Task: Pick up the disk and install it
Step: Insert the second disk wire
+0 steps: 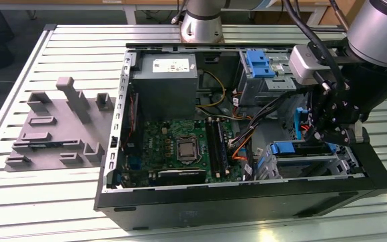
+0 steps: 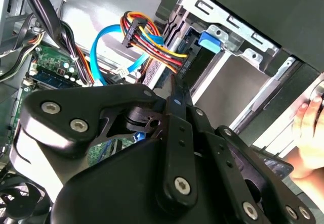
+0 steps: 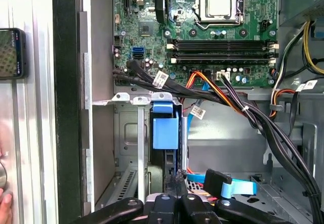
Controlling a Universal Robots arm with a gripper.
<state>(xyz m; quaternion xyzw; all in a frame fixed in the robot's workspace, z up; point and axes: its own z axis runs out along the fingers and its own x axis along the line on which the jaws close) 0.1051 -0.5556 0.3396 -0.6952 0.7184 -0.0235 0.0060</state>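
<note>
A: claw state?
B: gripper [image 3: 176, 179] fingers pressed together, nothing between them, tips right at the drive cage [image 3: 132, 133].
A: disk?
B: disk [image 3: 165, 133] sits edge-on in the cage slot, just ahead of the tips, blue rail showing. Probably touching, hard to call. Cable bundle [image 2: 152, 44] beside it.
A: else?
B: a hand [image 2: 310, 133] past the case wall.

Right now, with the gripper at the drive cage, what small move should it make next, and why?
Probably a short, slow press pushing the disk deeper into the drive cage. In the first wrist view the shut gripper sits at the disk's end, and the disk already stands in its slot; full seating can't be told.
</note>
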